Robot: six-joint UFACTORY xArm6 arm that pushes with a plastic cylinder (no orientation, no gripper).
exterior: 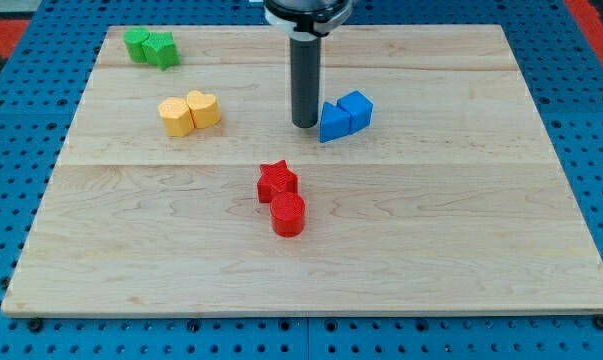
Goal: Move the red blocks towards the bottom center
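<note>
One pale wooden board [461, 250] lies on a blue pegboard [1, 150], no writing legible. My tip [304, 124] stands in the board's upper middle, just left of the blue blocks [344, 115]. The red star [277, 181] and red cylinder [288, 214] touch mid-board.

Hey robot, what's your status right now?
My tip beside blue blocks, above the reds. Red star touching red cylinder, mid-board. Nothing between them and bottom center.

The arm ends in a straight, smooth, dark cylindrical rod [304, 80]. Above it sits a wider black collar with a white ring. My tip [304, 124] is flat-ended.
</note>
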